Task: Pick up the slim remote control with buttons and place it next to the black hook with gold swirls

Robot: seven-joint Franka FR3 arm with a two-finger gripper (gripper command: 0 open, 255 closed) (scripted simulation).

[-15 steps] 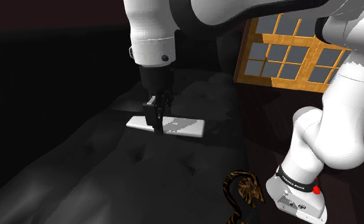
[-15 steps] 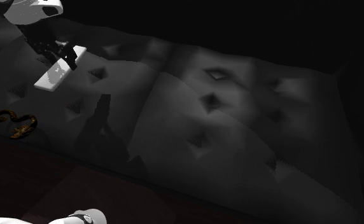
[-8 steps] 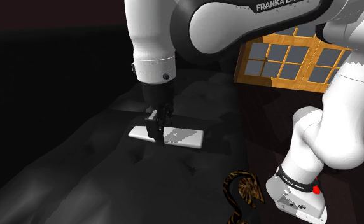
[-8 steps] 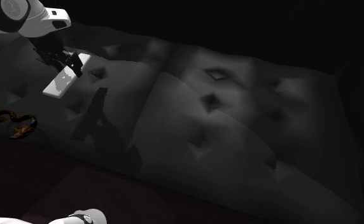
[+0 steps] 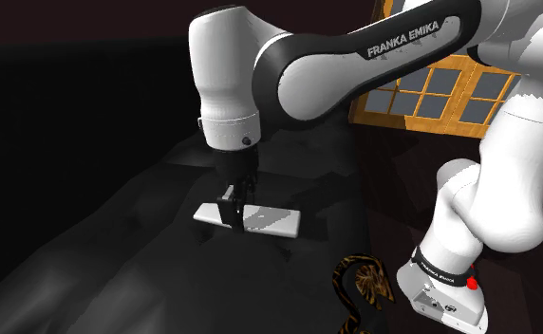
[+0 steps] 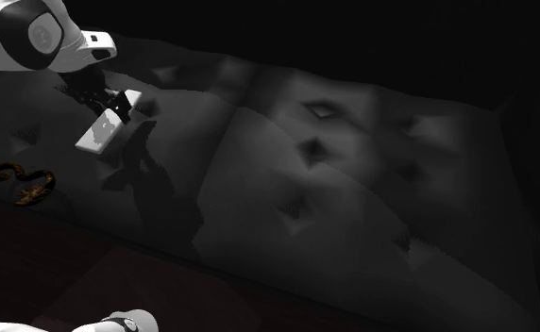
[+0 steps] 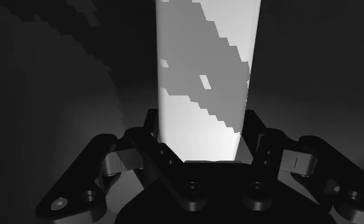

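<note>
My gripper (image 5: 230, 211) is shut on a slim white remote (image 5: 271, 221) drawn plain and flat, gripping it across its width near one end. The remote lies level, close over the dark tufted cushion (image 5: 146, 275). In the wrist view the remote (image 7: 203, 76) runs straight out from between the black fingers (image 7: 150, 132), which clasp its edges. The black hook with gold swirls (image 5: 361, 283) lies near the cushion's edge, towards the stand from the remote. In the second exterior view the remote (image 6: 98, 138) hangs under the gripper (image 6: 113, 106), with the hook (image 6: 19, 182) below and to its left.
An orange-framed window (image 5: 440, 90) stands behind the arm. The arm's white base (image 5: 445, 285) sits right beside the hook. The tufted cushion (image 6: 353, 179) stretches far to the second exterior view's right, with dark floor (image 6: 60, 273) along its front edge.
The arm has come down and a little nearer the hook with the remote still clasped. The remote now sits lower, close over the cushion, and its shadow has drawn in beneath it.
</note>
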